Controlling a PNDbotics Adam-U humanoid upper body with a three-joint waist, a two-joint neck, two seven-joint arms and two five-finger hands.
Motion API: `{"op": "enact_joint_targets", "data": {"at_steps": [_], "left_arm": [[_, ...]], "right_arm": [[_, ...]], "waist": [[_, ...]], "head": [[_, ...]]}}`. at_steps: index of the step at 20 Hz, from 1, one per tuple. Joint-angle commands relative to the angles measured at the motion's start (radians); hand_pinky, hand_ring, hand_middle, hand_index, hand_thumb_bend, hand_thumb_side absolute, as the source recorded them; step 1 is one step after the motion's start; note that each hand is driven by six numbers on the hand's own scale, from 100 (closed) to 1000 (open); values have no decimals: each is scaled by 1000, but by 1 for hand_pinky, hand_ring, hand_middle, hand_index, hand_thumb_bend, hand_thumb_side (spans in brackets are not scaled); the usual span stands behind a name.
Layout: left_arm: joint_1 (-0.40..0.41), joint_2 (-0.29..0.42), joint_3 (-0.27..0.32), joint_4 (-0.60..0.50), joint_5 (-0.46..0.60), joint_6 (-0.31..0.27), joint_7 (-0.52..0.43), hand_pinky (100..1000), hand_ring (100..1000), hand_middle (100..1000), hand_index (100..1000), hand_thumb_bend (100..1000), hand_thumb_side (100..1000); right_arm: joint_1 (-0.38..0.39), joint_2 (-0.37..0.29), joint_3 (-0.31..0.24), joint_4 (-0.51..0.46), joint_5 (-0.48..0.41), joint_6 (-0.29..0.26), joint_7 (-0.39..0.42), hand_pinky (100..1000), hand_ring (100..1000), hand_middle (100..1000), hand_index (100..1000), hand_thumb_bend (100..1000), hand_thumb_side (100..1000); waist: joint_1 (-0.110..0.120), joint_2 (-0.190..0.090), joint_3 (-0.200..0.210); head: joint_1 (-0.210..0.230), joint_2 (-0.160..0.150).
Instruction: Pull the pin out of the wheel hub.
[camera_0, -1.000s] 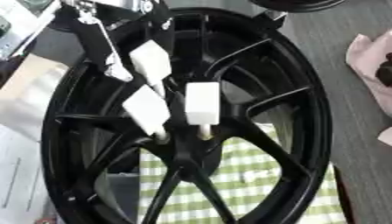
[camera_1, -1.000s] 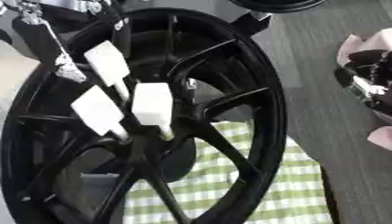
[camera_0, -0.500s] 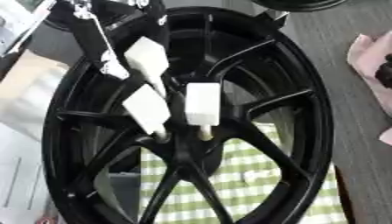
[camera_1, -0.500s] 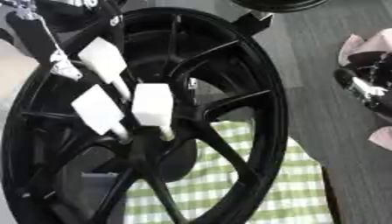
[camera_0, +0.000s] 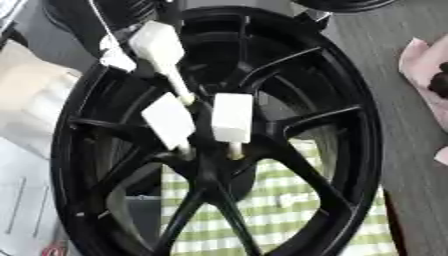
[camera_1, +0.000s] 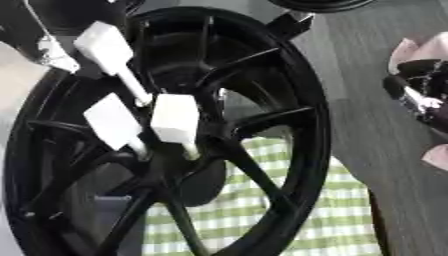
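**Upper pin risen, stem bared**

Half a second on: upper pin (camera_0: 157, 44) sits higher and farther toward the rim of the wheel hub (camera_0: 354, 150) than before. Long thin stem now exposed, slanting down to a tip near the centre. Other two pins unchanged: left pin (camera_0: 168, 120) and middle pin (camera_0: 232, 117) still seated side by side at the centre, short stems down in the black spokes.

Left hand (camera_1: 61, 20) dark at upper left, right against the raised pin's white head. A small pale piece (camera_1: 54, 57) just beside that head. Grip closed on the pin, holding it.

Right hand (camera_1: 416, 92) at right edge, well apart from the wheel, against something pink (camera_1: 411, 50). Pose not readable.

Green-checked cloth (camera_0: 289, 210) under the lower spokes. Papers (camera_0: 22, 210) at left.
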Motion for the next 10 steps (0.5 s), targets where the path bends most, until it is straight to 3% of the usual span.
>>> {"op": "enact_joint_targets", "data": {"at_steps": [1, 10], "left_arm": [[16, 94, 92, 7, 6, 11, 43, 744, 611, 320, 457, 389, 100], [242, 308, 335, 163, 40, 70, 195, 722, 607, 322, 470, 405, 100]], "right_arm": [[4, -27, -21, -5, 0, -6, -8, 940, 679, 623, 710, 480, 338], [52, -47, -66, -9, -10, -20, -49, 939, 679, 623, 710, 481, 338]], "waist": [[-11, -41, 10], [-38, -80, 86]], "head": [[-17, 15], [-66, 64]]}}
